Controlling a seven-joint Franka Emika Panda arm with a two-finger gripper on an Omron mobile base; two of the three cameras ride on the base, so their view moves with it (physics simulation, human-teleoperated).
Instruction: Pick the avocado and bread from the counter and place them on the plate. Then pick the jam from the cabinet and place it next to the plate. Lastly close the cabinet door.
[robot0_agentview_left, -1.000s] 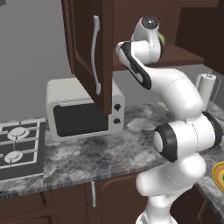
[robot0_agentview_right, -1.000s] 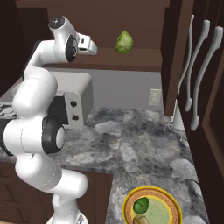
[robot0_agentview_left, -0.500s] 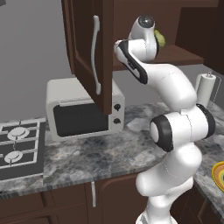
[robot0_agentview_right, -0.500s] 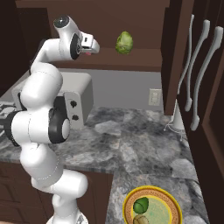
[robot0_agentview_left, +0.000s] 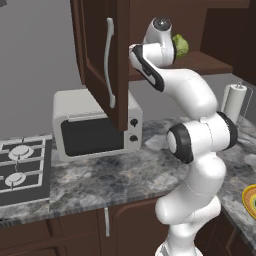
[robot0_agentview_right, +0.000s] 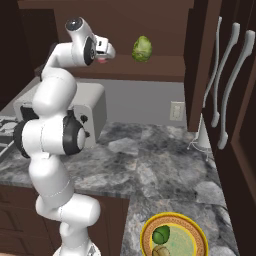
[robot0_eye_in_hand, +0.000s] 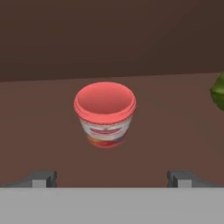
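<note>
Claw (robot0_eye_in_hand: 112, 178) wide, fingertips (robot0_eye_in_hand: 43, 178) spread at 7 and 5 o'clock of the hand view, holding nothing. Jam (robot0_eye_in_hand: 105, 114) upright on the cabinet shelf (robot0_eye_in_hand: 175, 131), centred just ahead between them, not touched. Leafy green ball (robot0_agentview_right: 142, 48) on the same shelf at 3 o'clock of the jam. Cabinet door (robot0_agentview_left: 102, 60) open. Avocado (robot0_agentview_right: 161, 234) and bread (robot0_agentview_right: 161, 251) on the plate (robot0_agentview_right: 195, 231), bread at 6 o'clock of the avocado, on the counter (robot0_agentview_right: 150, 170).
</note>
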